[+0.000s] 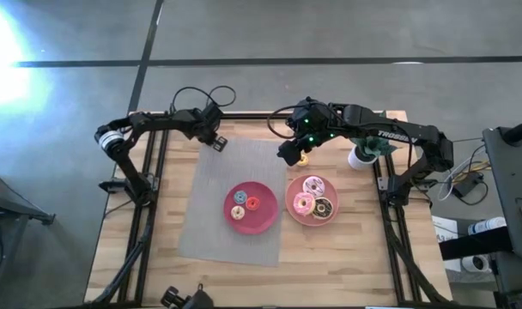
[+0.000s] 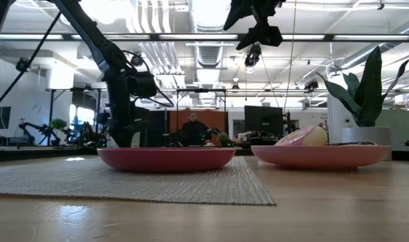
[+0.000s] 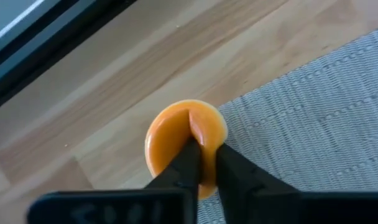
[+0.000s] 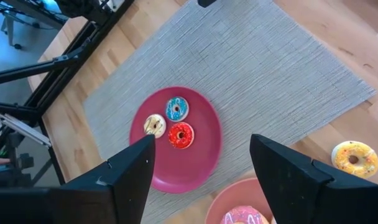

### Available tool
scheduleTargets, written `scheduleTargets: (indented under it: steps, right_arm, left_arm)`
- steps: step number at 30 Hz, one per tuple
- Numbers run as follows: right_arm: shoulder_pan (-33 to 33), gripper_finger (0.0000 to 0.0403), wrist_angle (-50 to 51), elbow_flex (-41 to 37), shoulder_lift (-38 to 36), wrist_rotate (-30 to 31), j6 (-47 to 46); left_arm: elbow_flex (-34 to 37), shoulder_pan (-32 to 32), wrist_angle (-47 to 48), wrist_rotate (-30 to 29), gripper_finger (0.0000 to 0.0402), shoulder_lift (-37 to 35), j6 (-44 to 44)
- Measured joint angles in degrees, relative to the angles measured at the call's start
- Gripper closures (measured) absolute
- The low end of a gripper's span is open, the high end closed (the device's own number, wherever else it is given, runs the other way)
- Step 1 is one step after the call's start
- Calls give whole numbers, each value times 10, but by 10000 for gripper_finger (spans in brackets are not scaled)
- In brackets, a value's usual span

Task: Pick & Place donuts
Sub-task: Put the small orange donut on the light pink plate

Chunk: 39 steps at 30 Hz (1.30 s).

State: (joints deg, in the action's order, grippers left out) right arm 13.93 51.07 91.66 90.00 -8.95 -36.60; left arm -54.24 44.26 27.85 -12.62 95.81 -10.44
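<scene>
1. While the left gripper (image 3: 204, 152) is working at the far left corner of the grey mat (image 1: 235, 206), its two fingers are pressing in on an orange donut (image 3: 176, 134); the wrist view shows the tips meeting across the ring's near rim, so I am reading this as a pinch on the donut, which is lying half on the mat's edge and half on the bare wooden table (image 1: 364, 257).
2. The right gripper (image 4: 201, 165) is hanging above the table with its fingers spread wide and nothing between them; in the high view it is sitting at about 12 o'clock from the right plate (image 1: 297, 213).
3. A yellow donut (image 4: 355, 157) is lying flat on the wood beside the mat, just under the right gripper in the high view, at about 11 o'clock from the right plate.
4. The left plate (image 1: 265, 219) is holding three tiny donuts: blue, red and pale yellow. The right plate is carrying two pink-frosted donuts and a brown one.
5. Relation that matters: the left plate is lying at roughly 5 o'clock from the left gripper, well apart across the mat. Judgement: the orange ring needs lifting and carrying that way. The yellow donut is far nearer the right arm. Being rings, the donuts have no long axis to align with.
</scene>
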Motion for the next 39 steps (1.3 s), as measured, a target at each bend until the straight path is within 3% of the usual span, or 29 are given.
scheduleTargets:
  steps: [5,9,11,16,23,31,35,39]
  right_arm:
    - [0,153,0,0,0,0,22]
    - [0,158,-5,0,0,0,57]
    - [-1,162,-12,0,0,-3,89]
    - [-12,169,-63,0,0,-21,192]
    - [-39,172,-175,6,-2,-45,293]
    - [-80,164,-276,7,1,-44,444]
    - [-87,147,-277,7,1,1,456]
    - [-86,134,-275,6,1,3,435]
  left_arm:
    - [1,0,7,1,399,-25,-8]
    - [-10,0,34,66,400,-71,-23]
    - [-16,0,37,146,401,-107,-35]
    - [-15,-4,9,414,401,-216,-99]
    - [15,-14,-101,658,401,-340,-217]
    - [45,-108,-261,686,401,-380,-318]
    - [49,-168,-361,681,401,-370,-358]
    - [49,-207,-400,647,401,-354,-371]
